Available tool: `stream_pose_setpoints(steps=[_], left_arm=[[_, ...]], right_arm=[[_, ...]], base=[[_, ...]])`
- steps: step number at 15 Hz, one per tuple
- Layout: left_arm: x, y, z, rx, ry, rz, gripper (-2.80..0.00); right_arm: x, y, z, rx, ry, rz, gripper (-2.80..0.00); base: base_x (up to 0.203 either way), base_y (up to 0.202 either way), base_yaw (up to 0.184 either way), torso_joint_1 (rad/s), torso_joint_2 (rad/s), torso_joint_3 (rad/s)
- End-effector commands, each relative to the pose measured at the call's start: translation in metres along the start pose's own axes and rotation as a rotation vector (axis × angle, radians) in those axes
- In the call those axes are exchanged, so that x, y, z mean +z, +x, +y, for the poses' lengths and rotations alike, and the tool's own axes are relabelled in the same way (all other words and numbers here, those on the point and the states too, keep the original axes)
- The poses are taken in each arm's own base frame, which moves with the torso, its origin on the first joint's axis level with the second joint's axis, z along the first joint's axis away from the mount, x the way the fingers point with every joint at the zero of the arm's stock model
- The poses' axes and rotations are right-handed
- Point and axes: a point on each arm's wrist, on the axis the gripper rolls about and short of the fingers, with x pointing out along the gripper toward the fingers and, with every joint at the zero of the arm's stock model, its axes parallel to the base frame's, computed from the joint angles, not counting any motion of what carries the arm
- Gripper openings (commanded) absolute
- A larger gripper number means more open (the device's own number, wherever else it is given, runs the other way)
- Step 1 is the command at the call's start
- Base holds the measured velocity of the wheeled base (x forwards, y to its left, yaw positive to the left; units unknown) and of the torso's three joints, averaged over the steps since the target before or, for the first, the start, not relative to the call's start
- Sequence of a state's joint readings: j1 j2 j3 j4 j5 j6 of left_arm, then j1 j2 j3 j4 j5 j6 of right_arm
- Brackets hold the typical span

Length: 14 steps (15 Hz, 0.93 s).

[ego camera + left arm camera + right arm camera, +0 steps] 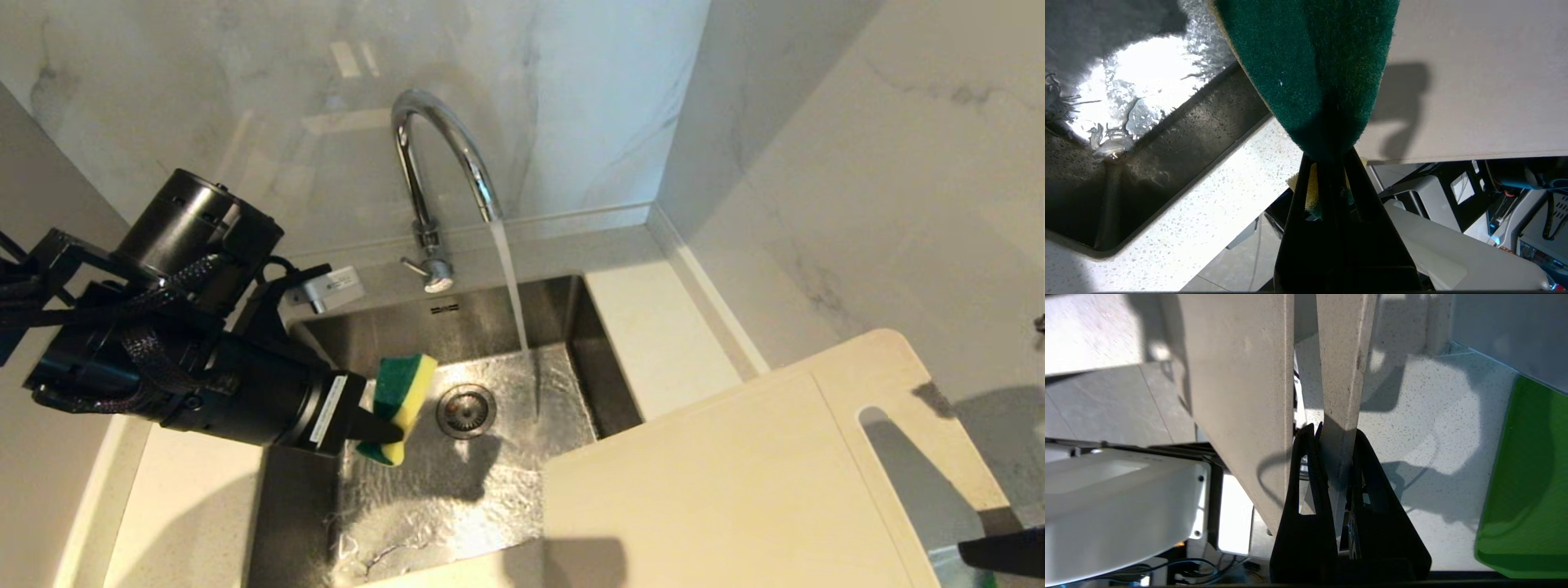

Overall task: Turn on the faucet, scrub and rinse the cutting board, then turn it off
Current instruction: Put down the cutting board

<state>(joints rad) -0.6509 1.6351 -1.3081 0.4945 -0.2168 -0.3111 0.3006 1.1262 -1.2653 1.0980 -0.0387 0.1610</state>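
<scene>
- Already the left tool [384,433], at the centre-left of the head view, is clamped on the sponge [402,400]; its dark tapered fingers [1327,196] pinch the sponge's near end, so the soft block bulges out beyond them, green scouring felt on one face and yellow foam on the other.
- Down in the lower right corner of the head view only a dark tip of the right tool [1002,551] shows; the right wrist view has its black fingers [1310,477] closed on the thin bar between the cutting board's handle slot and its short edge.
- The cutting board [735,482] is held off the bench, filling the lower right of the head view, its near corner reaching over the sink's right rim; it is a flat, matte cream plastic slab with rounded corners and a long narrow slot [914,482].
- The faucet [441,163], upper centre, is a polished chrome gooseneck with a small side lever [424,269] at its base, and a steady stream of water [514,286] falls from the spout.
- Below it, the sink [571,327] is a brushed steel basin, wet and glittering, with a round drain [466,411].
- By my judgement the tap step is done and scrubbing is in hand but not begun: sponge and board are well apart.
- Next, I would say, the board needs lowering across the sink's front and the bench, and the right tool opened to let go of it; wet plastic held by one thin bar could twist or slip.
- A speckled pale stone bench [661,327] surrounds the sink, with glossy marbled wall panels [857,122] behind.
</scene>
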Motion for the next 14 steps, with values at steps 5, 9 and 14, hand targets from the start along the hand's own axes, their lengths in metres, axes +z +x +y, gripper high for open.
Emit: stream_pose_setpoints(steps=[5, 9, 14], left_arm=[[0.001, 0.001, 0.0, 0.0, -0.002, 0.001, -2.8], [0.003, 0.006, 0.0, 0.001, -0.003, 0.008, -2.8], [0.006, 0.007, -0.001, 0.001, -0.002, 0.002, -2.8]], right_arm=[[-0.007, 0.07, 0.002, -0.006, -0.045, 0.039, -2.8], [-0.014, 0.12, 0.002, -0.003, -0.041, 0.011, -2.8], [-0.007, 0.155, 0.005, 0.007, -0.026, -0.007, -2.8]], base=[[0.0, 0.0, 0.0, 0.0, 0.0, 0.0], [0.0, 0.0, 0.0, 0.0, 0.0, 0.0], [0.0, 0.0, 0.0, 0.0, 0.0, 0.0]])
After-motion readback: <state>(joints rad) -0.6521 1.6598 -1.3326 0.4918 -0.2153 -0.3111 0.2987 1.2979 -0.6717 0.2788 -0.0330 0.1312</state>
